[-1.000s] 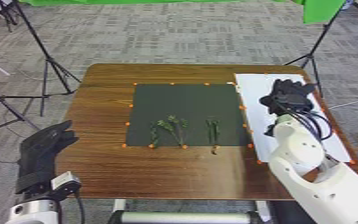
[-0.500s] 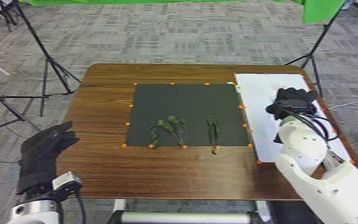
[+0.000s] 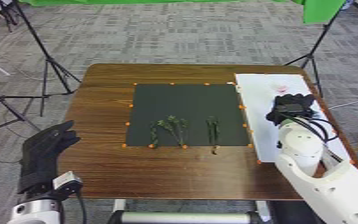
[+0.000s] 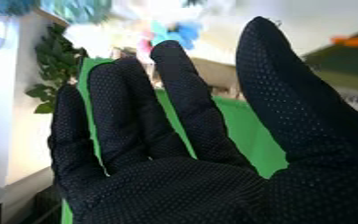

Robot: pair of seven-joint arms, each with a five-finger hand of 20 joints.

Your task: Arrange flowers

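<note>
My left hand is at the table's left edge, fingers loosely extended and empty. My right hand is over the white sheet on the right, just on the near side of a pale pink flower. In the right wrist view the right hand has straight, spread fingers and holds nothing. Beyond the fingertips are a blue flower, a teal flower and dark green leaves. Green stems lie on the dark mat: a leafy one, a branched one and slim ones.
Orange markers edge the dark mat at the middle of the brown table. Black stands rise behind the table on both sides, one of them a tripod. Cables run along the right arm.
My right hand has drawn back toward the robot over the white sheet, uncovering the pink flower. The left hand and the stems on the mat have stayed put.
</note>
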